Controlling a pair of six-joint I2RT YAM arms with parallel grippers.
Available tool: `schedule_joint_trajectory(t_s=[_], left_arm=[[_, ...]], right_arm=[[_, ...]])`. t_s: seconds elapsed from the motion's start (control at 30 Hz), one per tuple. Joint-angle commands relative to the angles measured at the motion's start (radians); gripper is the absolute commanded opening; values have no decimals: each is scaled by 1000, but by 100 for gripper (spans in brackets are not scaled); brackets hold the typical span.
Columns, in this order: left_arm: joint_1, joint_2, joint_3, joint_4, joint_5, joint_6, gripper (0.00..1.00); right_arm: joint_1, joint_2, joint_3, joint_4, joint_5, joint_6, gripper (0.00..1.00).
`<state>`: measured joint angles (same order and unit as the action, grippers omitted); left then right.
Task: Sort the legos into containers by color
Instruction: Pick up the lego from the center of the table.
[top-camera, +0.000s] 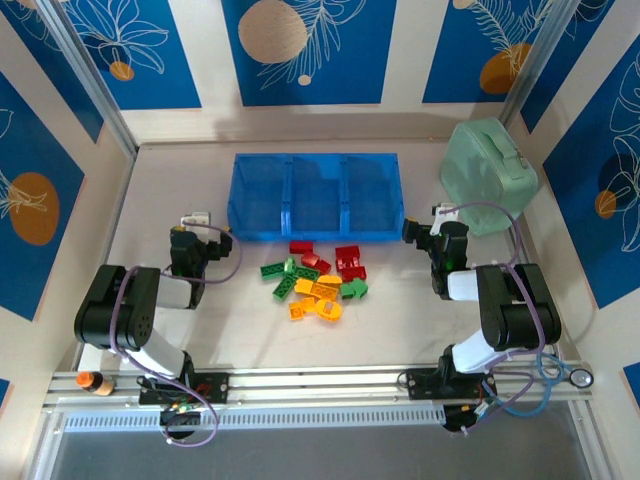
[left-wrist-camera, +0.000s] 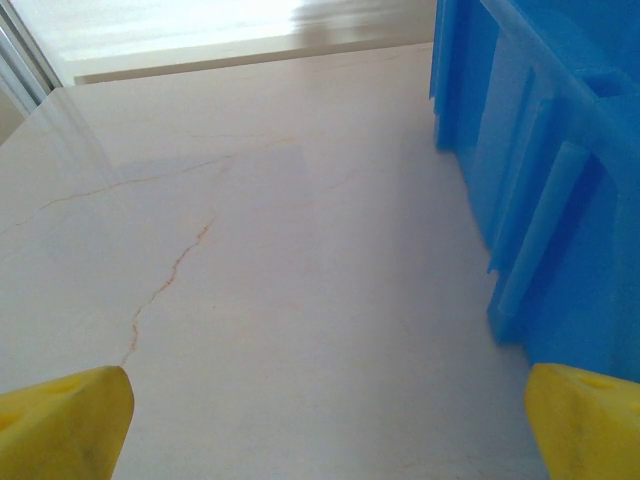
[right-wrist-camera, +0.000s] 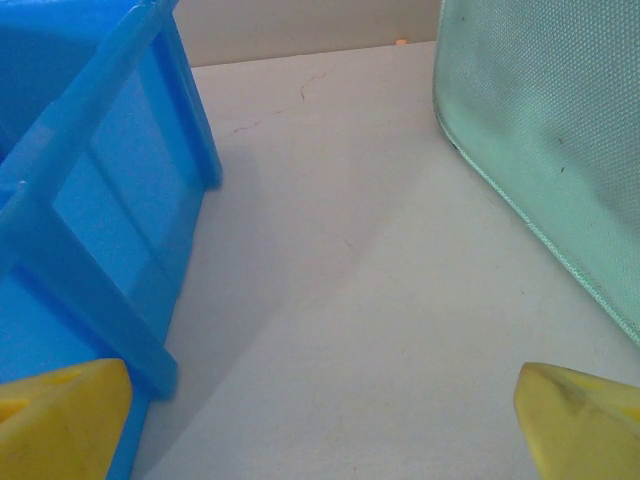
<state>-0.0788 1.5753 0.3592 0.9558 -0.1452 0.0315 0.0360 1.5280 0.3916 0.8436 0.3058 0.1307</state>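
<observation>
**A:** Where are the legos (top-camera: 315, 280) lying?

**B:** They are sitting in a loose heap on the table (top-camera: 180, 180), just on the near side of the blue tray (top-camera: 240, 200), between the two arms. The red ones are lying mostly toward the far side and the yellow-orange ones toward the near side. The green ones are lying at the left, with one more at the right edge. They are small, glossy, studded plastic bricks.

**A:** What is the tray looking like?

**B:** It is see-through blue plastic, rectangular and low-walled, running left to right. Two dividers are splitting it into three compartments side by side. The left wrist camera is showing upright ribs on its outer wall.

**A:** And to its right?

**B:** A pale mint-green case (top-camera: 487, 175) with rounded corners is sitting near the tray's right end, apart from it. Up close its skin is showing a fine woven grain.

**A:** How are the grippers standing?

**B:** The left gripper (left-wrist-camera: 325, 435) is pointing along the table just left of the tray, spread wide and holding nothing. The right gripper (right-wrist-camera: 320, 430) is facing the gap between the tray and the case, equally wide, with nothing between its yellow wedge-shaped fingertips (right-wrist-camera: 580, 420).

**A:** The table itself?

**B:** It is looking pale, smooth and stone-like, with thin reddish veins running across it.
</observation>
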Motion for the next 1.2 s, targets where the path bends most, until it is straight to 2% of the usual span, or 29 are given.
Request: schedule_joint_trajectory(t_s=[0.0,0.03,0.1,0.17,0.23,0.3,0.33,0.37,0.4,0.43,0.47,0.53,0.6,0.77,0.87,1.17], left_arm=[[10,-10,9,-5,16,-6,100],[10,-15,-4,16,8,-9,100],[0,-22,-45,91,-48,-14,100],[-22,-76,-56,71,-71,12,100],[-72,-166,-15,-72,-163,45,100],[-101,-269,94,-353,-251,8,100],[-101,-300,147,-469,-273,-41,100],[-102,-325,202,-583,-299,-105,100],[-102,-345,248,-676,-318,-171,100],[-100,-358,279,-742,-321,-239,100],[-100,-375,312,-816,-279,-271,100],[-99,-402,362,-916,-147,-283,100],[-106,-430,380,-976,-62,-336,100],[-199,-462,416,-1150,-60,-369,99],[-276,-463,418,-1221,-71,-373,98],[-465,-341,437,-1337,-20,-442,87]], right_arm=[[0,-6,0,16,-17,4,99],[2,-16,2,15,-18,5,99],[22,-101,41,-128,-34,-31,99],[68,-188,95,-279,-9,-77,99],[105,-269,187,-485,17,-82,99],[106,-303,308,-715,5,-40,99],[94,-295,347,-811,7,44,99],[72,-278,394,-960,9,199,99],[35,-258,441,-1081,-56,304,99],[7,-248,466,-1120,-159,310,99],[12,-258,461,-1124,-173,316,99],[92,-325,405,-1071,-56,297,99],[166,-396,361,-1030,9,253,99],[190,-412,399,-1165,-61,256,99],[239,-418,378,-1184,-44,249,100],[276,-436,326,-1178,-112,286,88]])
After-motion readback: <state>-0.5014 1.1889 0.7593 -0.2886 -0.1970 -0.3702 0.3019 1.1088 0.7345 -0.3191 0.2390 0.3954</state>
